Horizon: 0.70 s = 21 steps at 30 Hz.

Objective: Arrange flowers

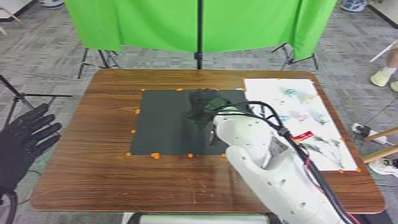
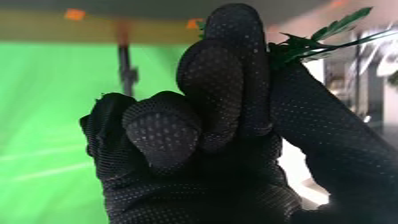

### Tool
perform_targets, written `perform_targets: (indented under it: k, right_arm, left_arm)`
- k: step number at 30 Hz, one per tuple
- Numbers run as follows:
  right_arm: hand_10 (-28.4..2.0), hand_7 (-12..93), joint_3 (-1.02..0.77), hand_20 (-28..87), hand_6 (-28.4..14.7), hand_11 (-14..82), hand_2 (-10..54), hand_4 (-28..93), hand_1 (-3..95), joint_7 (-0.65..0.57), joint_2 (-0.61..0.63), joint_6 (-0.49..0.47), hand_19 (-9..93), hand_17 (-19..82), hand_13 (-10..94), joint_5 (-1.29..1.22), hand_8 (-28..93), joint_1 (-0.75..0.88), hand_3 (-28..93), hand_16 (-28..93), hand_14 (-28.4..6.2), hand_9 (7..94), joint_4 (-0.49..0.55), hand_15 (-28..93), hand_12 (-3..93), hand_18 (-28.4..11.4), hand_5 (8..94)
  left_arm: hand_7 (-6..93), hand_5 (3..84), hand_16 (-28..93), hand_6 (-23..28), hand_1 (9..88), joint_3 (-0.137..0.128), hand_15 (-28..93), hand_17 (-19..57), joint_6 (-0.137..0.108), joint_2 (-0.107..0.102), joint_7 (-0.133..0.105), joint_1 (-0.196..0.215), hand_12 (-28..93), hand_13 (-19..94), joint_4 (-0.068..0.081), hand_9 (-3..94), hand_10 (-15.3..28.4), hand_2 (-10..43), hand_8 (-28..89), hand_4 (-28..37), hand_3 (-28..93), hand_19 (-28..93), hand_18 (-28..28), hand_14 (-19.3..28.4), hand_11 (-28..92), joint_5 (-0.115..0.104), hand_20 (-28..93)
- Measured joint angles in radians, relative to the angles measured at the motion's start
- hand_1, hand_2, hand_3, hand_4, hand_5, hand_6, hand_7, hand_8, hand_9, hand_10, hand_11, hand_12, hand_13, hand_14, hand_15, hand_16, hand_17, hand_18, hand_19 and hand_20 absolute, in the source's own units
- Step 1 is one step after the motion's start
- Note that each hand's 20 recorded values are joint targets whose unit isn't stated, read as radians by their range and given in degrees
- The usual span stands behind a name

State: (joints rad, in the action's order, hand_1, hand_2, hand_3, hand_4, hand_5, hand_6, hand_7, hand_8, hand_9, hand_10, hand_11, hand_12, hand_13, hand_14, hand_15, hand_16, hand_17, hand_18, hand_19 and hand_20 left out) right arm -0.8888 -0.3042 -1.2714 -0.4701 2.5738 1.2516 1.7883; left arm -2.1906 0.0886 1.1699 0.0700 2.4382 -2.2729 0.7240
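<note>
My right hand is over the dark mat, back toward its far edge. In the right wrist view, the same hand pinches a green leafy stem between thumb and a finger; the blossom end cannot be made out. Pale flowers with bluish heads and pinkish heads lie on the white sheet at the right, with green stems nearer the front. Off the table's left side, my left hand is held with straight, spread fingers.
Orange tape pieces surround the mat on the brown table. A red label is attached to the cables on my right forearm. Behind the table hangs a green backdrop on black stands.
</note>
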Motion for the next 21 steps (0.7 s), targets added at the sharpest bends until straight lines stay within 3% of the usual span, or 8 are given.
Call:
perform_targets:
  k: [6,11,18,21]
  right_arm:
    - [-8.7,35,0.109,63,-5.0,48.3,1.7,-3,29.5,0.008,-0.058,-0.016,93,48,83,0.057,2,-0.026,93,26,-4.4,88.2,-0.098,72,28.6,-18.9,92.2]
    - [-8.8,34,0.157,63,-4.7,48.4,1.8,-3,29.3,0.001,-0.127,-0.016,93,48,83,0.116,1,-0.038,93,26,-4.2,88.4,-0.151,72,28.2,-18.9,92.7]
    - [-8.6,33,0.179,63,-5.0,49.1,2.0,-4,28.5,-0.069,-0.204,0.008,93,49,84,0.114,-3,-0.041,93,26,-4.1,88.6,-0.182,72,26.7,-18.8,93.7]
    - [-8.4,33,0.185,63,-4.6,49.0,1.9,-4,28.3,-0.087,-0.217,0.01,93,49,84,0.121,-3,-0.039,93,26,-3.8,88.7,-0.188,72,26.7,-18.8,93.7]
  left_arm:
    - [20.7,25.0,0,1.8,25.1,0.025,32,-11.9,0.001,-0.003,0.0,-0.002,16,13,0.0,19.4,9.5,-4.0,-12,-28.2,69,40,18.2,11.6,20,0.0,7]
    - [20.7,24.9,0,1.7,25.1,0.051,32,-11.9,0.001,-0.022,0.011,-0.019,16,13,0.004,19.3,9.5,-3.9,-12,-28.3,69,40,18.1,11.6,20,-0.001,7]
    - [20.6,24.8,0,1.7,25.1,0.077,32,-11.9,0.001,-0.057,0.056,-0.071,16,13,0.013,19.3,9.5,-3.8,-12,-28.2,69,40,18.1,11.5,20,0.009,7]
    - [20.6,24.8,0,1.7,25.1,0.082,32,-12.0,0.002,-0.066,0.063,-0.08,16,13,0.016,19.3,9.5,-3.8,-12,-28.2,68,40,18.1,11.5,20,0.01,8]
